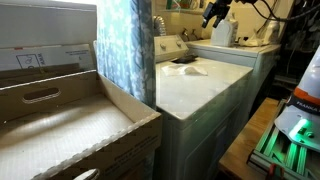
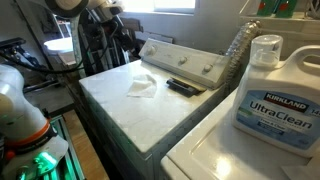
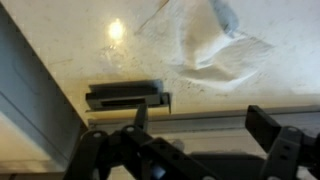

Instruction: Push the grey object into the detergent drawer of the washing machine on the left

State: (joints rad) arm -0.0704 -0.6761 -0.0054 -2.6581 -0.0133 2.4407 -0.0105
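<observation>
The grey object point(image 3: 125, 97) is a small, flat, dark piece lying on the washing machine's glossy white top point(image 2: 120, 105), close to the raised rear control panel point(image 2: 182, 58). It also shows in an exterior view point(image 2: 182, 87). My gripper point(image 3: 200, 125) is open and empty. It hangs above the washer with the grey object just beyond its left finger, not touching it. In an exterior view the gripper point(image 1: 215, 14) is high up at the back. I cannot make out a detergent drawer.
A pale whitish flat patch point(image 3: 215, 45) lies on the lid beside the grey object. A second white washer point(image 2: 230, 150) carries a white detergent jug point(image 2: 275, 85). A large cardboard box point(image 1: 60, 125) and a patterned curtain point(image 1: 125, 45) stand beside the washer.
</observation>
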